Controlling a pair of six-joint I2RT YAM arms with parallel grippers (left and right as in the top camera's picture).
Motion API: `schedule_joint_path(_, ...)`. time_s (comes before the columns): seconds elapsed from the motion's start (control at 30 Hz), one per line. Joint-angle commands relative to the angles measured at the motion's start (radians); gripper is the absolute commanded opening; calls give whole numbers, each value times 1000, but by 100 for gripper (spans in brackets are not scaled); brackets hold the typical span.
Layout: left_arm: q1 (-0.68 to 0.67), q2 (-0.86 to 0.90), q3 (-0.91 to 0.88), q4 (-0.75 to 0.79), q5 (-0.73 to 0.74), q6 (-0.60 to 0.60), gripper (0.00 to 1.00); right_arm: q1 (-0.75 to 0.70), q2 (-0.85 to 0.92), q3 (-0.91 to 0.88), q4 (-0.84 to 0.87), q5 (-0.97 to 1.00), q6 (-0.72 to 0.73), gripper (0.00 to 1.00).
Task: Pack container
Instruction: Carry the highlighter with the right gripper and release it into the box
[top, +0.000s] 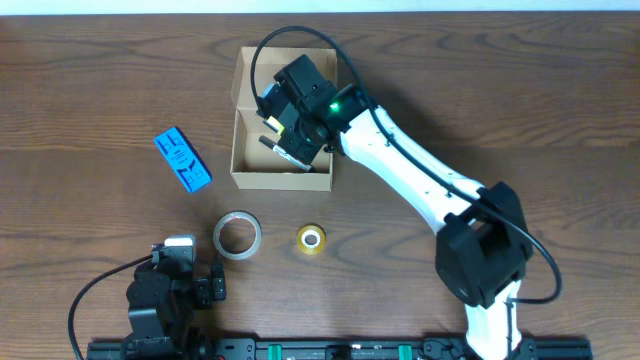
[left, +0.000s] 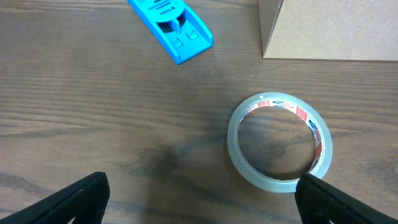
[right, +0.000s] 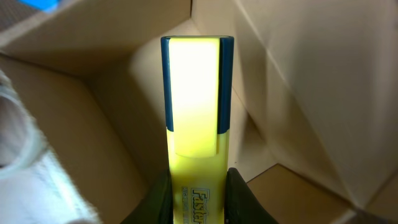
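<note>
Surface (top: 500, 100): dark brown wood, visible grain, smooth, low satin sheen.
Container (top: 280, 181): plain tan cardboard, matt, unprinted; inner walls were the same, with folded creases.
Highlighter (right: 194, 99): yellow plastic, smooth and glossy, with dark blue plastic edging.
Clear tape roll (left: 245, 171): transparent glossy film; the core was white with red and blue print.
Yellow tape roll (top: 302, 238): yellow, shiny; material was not determinable.
Blue packet (left: 171, 28): bright blue, smooth, slight gloss.
Right arm (top: 410, 170): white shell, smooth glossy plastic; joints were black and matt.
Left fingers (left: 74, 199): black, matt.
Right fingers (right: 165, 196): dark, matt, out of focus.
</note>
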Motion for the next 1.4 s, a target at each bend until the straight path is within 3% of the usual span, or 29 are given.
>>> schedule_joint_path(0.0, -4, -6, -6, -53, -11, 3, 95, 4, 33, 29, 3, -2, -104, 1)
schedule_joint_path(0.33, -4, -6, -6, -53, -11, 3, 95, 6, 87, 28, 18, -2, -121, 6)
schedule_joint_path(0.67, -4, -6, -6, -53, -11, 3, 95, 6, 83, 29, 82, -1, -120, 41)
schedule_joint_path(0.83, -4, -6, -6, -53, -11, 3, 95, 6, 79, 47, 82, 2, -113, 43)
schedule_joint_path(1.03, -4, -6, -6, -53, -11, 3, 95, 16, 1, 139, -2, 2, -25, 49)
schedule_joint_path(1.1, -4, -6, -6, -53, -11, 3, 95, 16, -50, 153, -45, 2, 28, 61)
schedule_joint_path(1.17, -4, -6, -6, -53, -11, 3, 95, 13, -109, 152, -99, 3, 89, 65)
schedule_joint_path(1.23, -4, -6, -6, -53, -11, 3, 95, 9, -171, 138, -164, 23, 156, 75)
schedule_joint_path(1.37, -4, -6, -6, -53, -11, 3, 96, 9, -276, 39, -260, 121, 257, 79)
